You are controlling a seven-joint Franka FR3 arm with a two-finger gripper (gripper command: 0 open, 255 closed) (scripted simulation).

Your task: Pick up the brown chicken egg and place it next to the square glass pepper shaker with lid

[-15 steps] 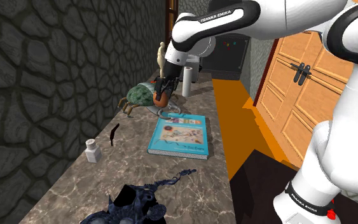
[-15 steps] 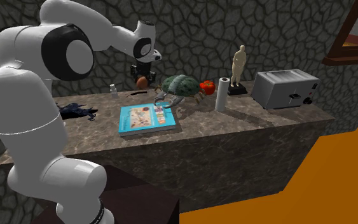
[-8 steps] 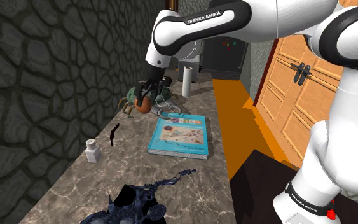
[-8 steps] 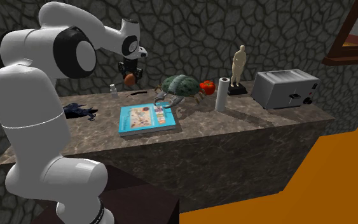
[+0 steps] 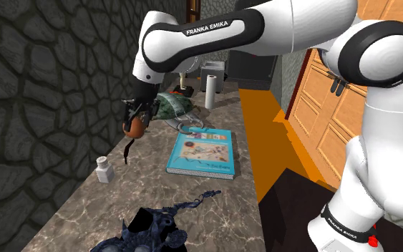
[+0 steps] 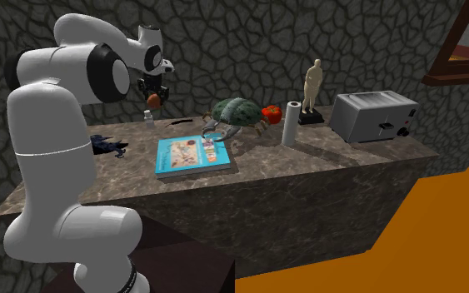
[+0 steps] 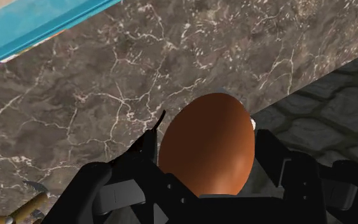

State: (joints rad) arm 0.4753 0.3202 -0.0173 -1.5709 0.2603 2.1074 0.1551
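Observation:
My black gripper point(image 5: 135, 123) is shut on the brown egg point(image 5: 134, 128) and holds it in the air above the marble counter point(image 5: 149, 187). In the shoulder view the small pepper shaker point(image 5: 104, 170), pale with a light lid, stands on the counter below the egg and toward that view's left. In the second exterior view the gripper point(image 6: 153, 93) carries the egg point(image 6: 153, 100) above the shaker point(image 6: 148, 116) near the stone wall. In the wrist view the egg point(image 7: 208, 144) sits clasped between the dark fingers point(image 7: 142, 170).
A blue book point(image 5: 202, 152) lies mid-counter. A thin black curved object point(image 5: 127, 152) lies between shaker and book. A dark crumpled shape point(image 5: 152, 229) sits at the near end. A green turtle figure point(image 6: 236, 112), a paper roll point(image 6: 291, 123), a statuette point(image 6: 311, 88) and a toaster point(image 6: 376, 116) stand farther along.
The arm has swung toward the shoulder view's left and lower, carrying the egg away from the turtle figure toward the shaker. The fingers stay shut on the egg.

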